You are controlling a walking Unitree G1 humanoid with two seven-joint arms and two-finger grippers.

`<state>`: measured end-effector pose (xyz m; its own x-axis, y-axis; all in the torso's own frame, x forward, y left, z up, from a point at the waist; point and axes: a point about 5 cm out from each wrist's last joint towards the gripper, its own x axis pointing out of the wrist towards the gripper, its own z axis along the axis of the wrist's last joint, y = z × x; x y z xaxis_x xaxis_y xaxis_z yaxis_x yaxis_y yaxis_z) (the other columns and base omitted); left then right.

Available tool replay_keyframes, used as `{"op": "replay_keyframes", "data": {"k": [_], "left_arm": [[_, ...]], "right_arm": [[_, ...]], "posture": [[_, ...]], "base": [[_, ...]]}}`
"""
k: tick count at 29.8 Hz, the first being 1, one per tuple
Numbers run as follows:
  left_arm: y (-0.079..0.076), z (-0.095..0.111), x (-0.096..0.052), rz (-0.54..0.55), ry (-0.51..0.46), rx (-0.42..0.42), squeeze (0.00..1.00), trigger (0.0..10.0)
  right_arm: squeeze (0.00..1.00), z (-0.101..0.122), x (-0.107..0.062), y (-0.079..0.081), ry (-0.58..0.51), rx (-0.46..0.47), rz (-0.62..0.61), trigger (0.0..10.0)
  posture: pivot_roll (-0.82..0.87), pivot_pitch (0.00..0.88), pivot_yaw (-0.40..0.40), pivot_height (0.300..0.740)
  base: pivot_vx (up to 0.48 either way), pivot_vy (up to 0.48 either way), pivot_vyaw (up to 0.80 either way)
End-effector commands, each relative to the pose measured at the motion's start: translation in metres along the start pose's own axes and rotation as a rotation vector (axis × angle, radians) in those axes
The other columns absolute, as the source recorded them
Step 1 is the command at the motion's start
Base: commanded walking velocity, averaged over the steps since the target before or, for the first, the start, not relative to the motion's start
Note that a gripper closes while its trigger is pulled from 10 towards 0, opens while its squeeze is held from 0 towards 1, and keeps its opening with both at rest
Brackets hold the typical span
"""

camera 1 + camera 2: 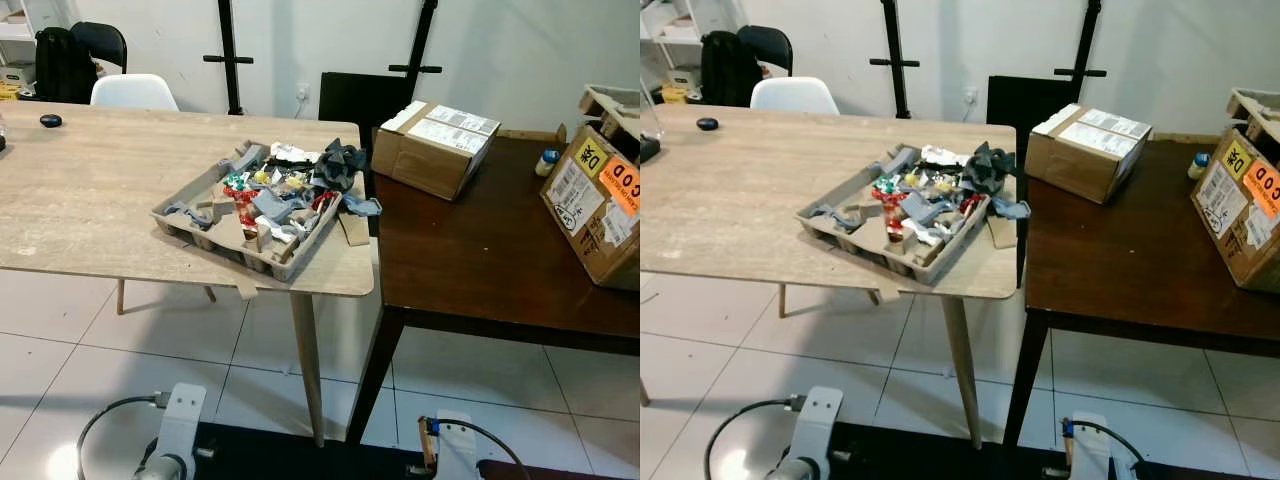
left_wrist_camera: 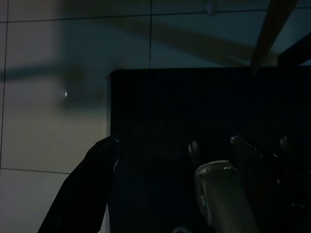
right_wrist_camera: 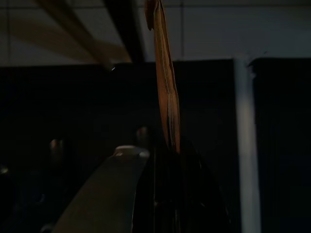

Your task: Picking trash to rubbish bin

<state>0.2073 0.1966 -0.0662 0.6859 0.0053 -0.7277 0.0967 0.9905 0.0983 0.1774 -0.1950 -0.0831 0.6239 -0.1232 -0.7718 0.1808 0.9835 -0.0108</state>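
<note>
A grey cardboard tray (image 1: 188,215) heaped with mixed trash (image 1: 283,195) (paper scraps, cardboard bits, red and green wrappers) sits at the near right corner of the pale wooden table (image 1: 90,190). A loose cardboard piece (image 1: 352,229) lies beside the tray. Both silver arms hang low, the left arm (image 1: 175,440) and the right arm (image 1: 450,450) at the picture's bottom edge. In the dark right wrist view my right gripper (image 3: 172,155) is shut on a thin brown cardboard strip (image 3: 166,87) seen edge-on. My left gripper (image 2: 175,155) hangs over the black base, fingers apart, nothing between them.
A dark wooden table (image 1: 470,250) abuts the pale one on the right, with a cardboard box (image 1: 435,145) on it and a labelled box (image 1: 600,200) at its far edge. A white chair (image 1: 133,92) and a black backpack (image 1: 62,65) stand behind. White floor tiles (image 1: 90,350) lie below.
</note>
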Motion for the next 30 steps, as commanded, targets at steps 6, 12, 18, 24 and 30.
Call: {"op": "replay_keyframes", "data": {"k": [6, 12, 18, 24, 30], "left_arm": [[0.008, -0.006, -0.003, 0.021, 0.001, 0.017, 0.0, 10.0], [0.009, -0.004, -0.005, 0.006, -0.034, 0.017, 0.0, 10.0], [0.009, 0.001, -0.005, -0.003, -0.071, 0.057, 0.0, 10.0], [0.001, 0.005, -0.002, -0.046, -0.056, 0.079, 0.0, 10.0], [-0.008, 0.01, 0.002, -0.065, -0.041, 0.104, 0.0, 10.0]], "right_arm": [[0.0, -0.003, -0.002, 0.003, -0.015, 0.005, 0.024, 10.0], [0.0, 0.0, -0.002, 0.003, -0.051, 0.0, 0.03, 10.0], [0.0, 0.001, -0.002, 0.0, -0.06, 0.008, -0.009, 10.0], [0.0, 0.002, -0.002, 0.0, -0.069, -0.003, -0.015, 10.0], [0.0, 0.008, -0.002, -0.007, -0.091, -0.008, -0.045, 10.0]], "posture": [[0.12, 0.183, -0.004, 0.74], [0.11, 0.246, 0.002, 0.74], [0.11, 0.275, 0.01, 0.74], [0.09, 0.246, 0.023, 0.74], [0.07, 0.21, 0.028, 0.74]], "base": [[0.0, 0.0, 0.0], [0.0, 0.0, 0.0], [0.0, 0.0, 0.0], [0.0, 0.0, 0.0], [0.0, 0.0, 0.0]]}}
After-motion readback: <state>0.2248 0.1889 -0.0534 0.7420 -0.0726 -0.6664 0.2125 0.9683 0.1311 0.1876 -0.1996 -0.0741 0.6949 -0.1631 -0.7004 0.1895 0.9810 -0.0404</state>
